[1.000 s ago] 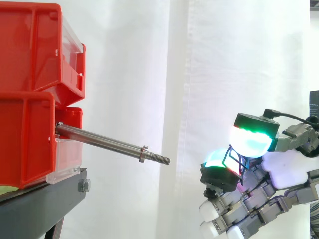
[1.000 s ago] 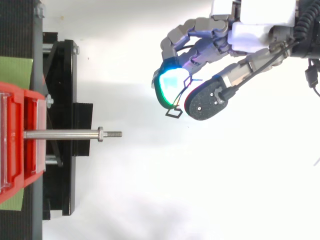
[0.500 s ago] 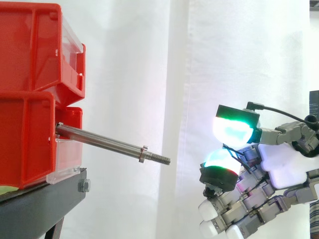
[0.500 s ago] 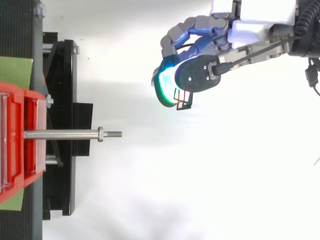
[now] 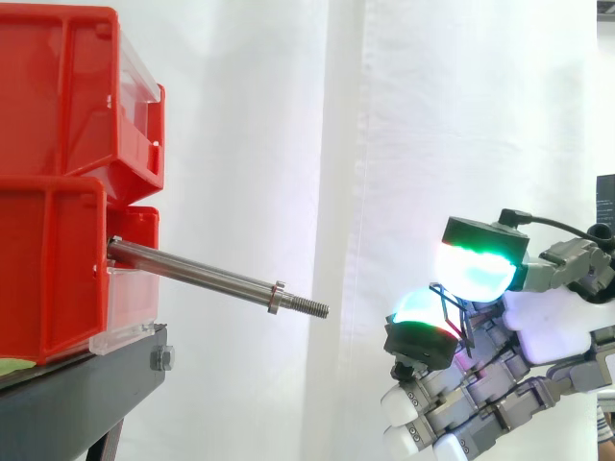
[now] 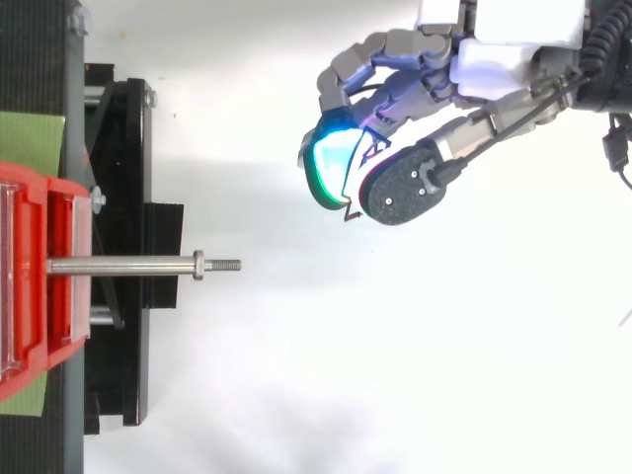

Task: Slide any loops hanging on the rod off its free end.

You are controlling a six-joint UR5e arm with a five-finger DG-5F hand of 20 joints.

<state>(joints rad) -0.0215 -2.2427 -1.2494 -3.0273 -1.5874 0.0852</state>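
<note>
White curtain (image 5: 384,115) backs the work. The hand (image 5: 538,327) pinches one thin wire loop (image 5: 452,309) between thumb and finger pads (image 5: 476,274), with its other fingers curled. Well apart, ahead of the hand, the one rod (image 5: 202,273) juts out bare, with no loop on it. Farther off stand at least two stacked red bins (image 5: 58,86). The slide-off step looks done; the next move is likely to carry the loop clear and release it.
</note>
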